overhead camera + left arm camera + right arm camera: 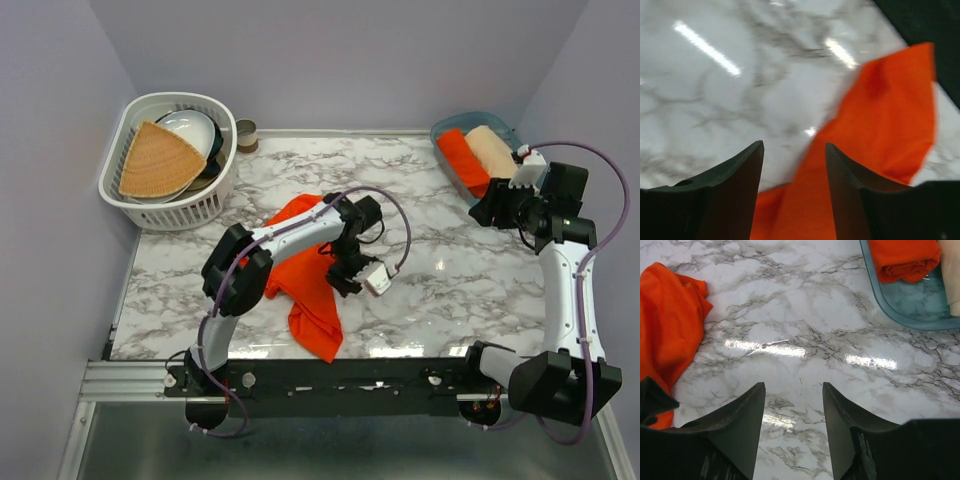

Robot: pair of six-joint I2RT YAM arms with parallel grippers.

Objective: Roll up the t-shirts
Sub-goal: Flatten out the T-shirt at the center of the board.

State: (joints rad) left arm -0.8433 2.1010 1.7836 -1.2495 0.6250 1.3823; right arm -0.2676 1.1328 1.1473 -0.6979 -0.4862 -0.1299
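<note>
Top view: loose t-shirt [310,300] is crumpled on the marble counter [440,290], left of centre, with one end trailing toward the near edge. The left arm reaches across it, and the left end effector [345,272] sits over the shirt's right edge. From up here I can't tell how its jaws stand.

Left wrist view settles it: left end effector [794,145] is spread, with marble and orange cloth visible through the gap and nothing pinched. The frame is blurred. The cloth runs from under the fingers up to the right.

Rolled t-shirt [465,160] lies in the blue-green tray [437,135] at the far right corner, touching a beige roll [493,150] on its right. The right end effector [488,210] is just in front of the tray.

Right wrist view: right end effector [793,385] is also spread, with bare counter between the fingers and nothing held. It shows the tray is clear plastic, since marble shows through the floor. It catches only the near end of the rolled t-shirt [902,260], plus the loose t-shirt [667,320] far left, well apart from the fingers.

Only the top view shows the far left corner. A white basket [190,212] there holds a tan woven mat [155,160] leaning on a bowl [192,128]. A small can [246,134] stands just beside the basket.
</note>
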